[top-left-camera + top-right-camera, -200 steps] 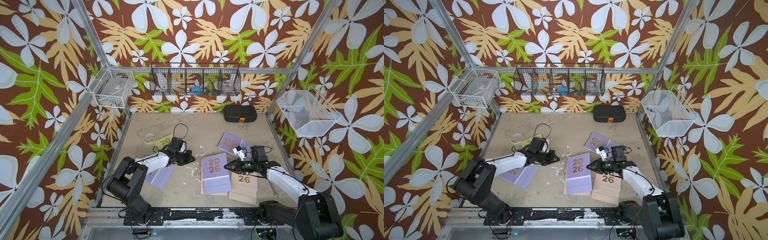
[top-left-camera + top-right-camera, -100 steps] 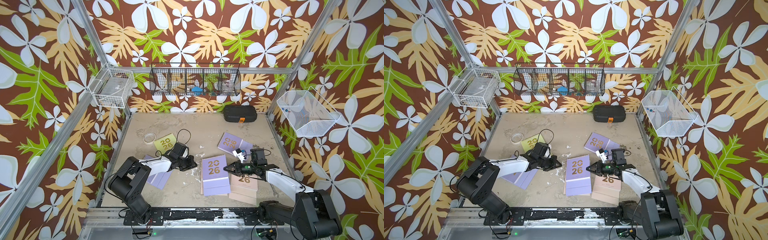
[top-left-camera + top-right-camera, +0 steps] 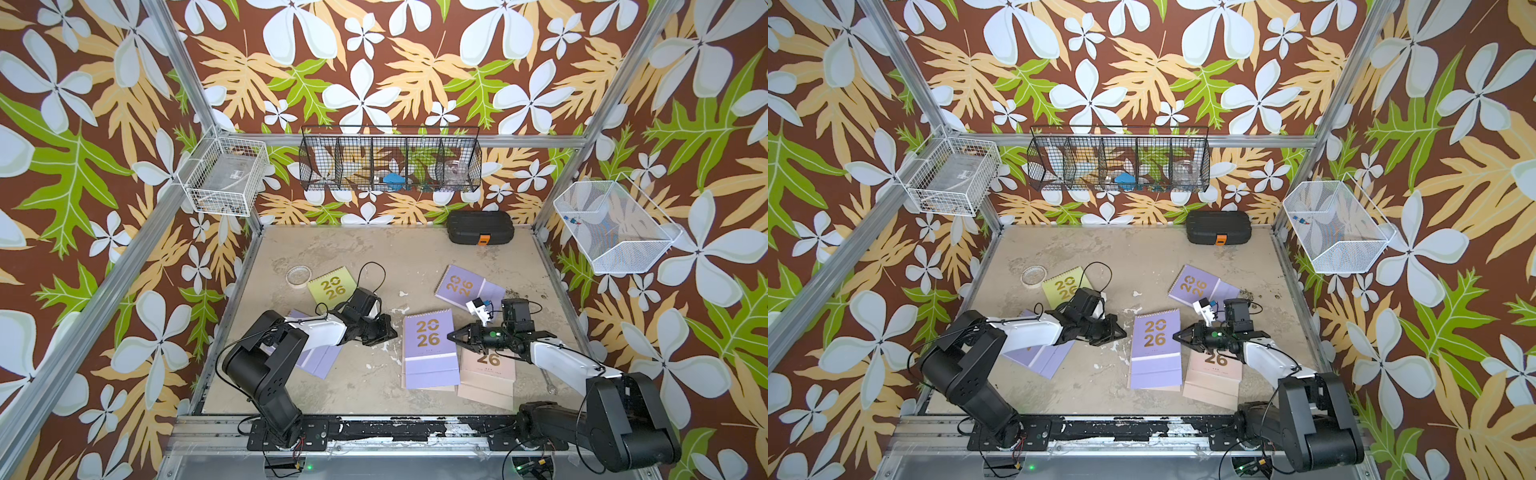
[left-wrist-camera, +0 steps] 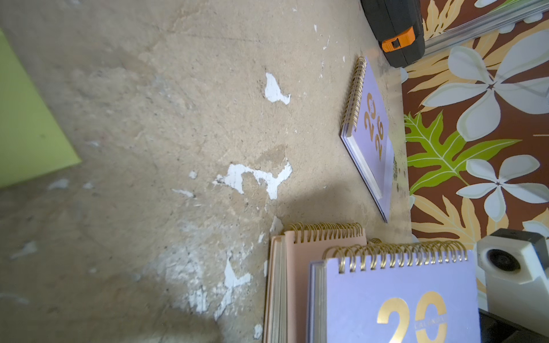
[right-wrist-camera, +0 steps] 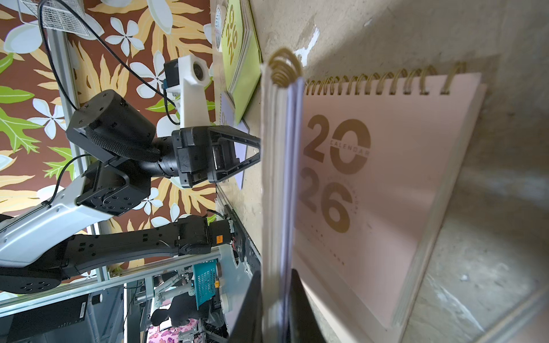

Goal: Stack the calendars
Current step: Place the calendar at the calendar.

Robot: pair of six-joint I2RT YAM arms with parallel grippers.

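Right gripper [image 3: 453, 335] is clamping the mid lilac calendar [image 3: 430, 353]; left gripper [image 3: 390, 332] is sitting clenched on nothing.
Top views: mid lilac calendar is held well in front of the case [image 3: 480, 226], just beside a pink calendar [image 3: 488, 374]; far lilac calendar [image 3: 1196, 284] is lying nearest the case, green calendar [image 3: 1065, 286] and third lilac calendar [image 3: 1042, 359] well apart from it, the latter partly under the left arm. Left wrist: mid lilac calendar is held above a lower pink calendar [image 4: 297, 267], far lilac calendar near the case. Right wrist: mid lilac calendar is showing edge-on between the right gripper's fingers [image 5: 303, 308], pink calendar lying flat beside it.
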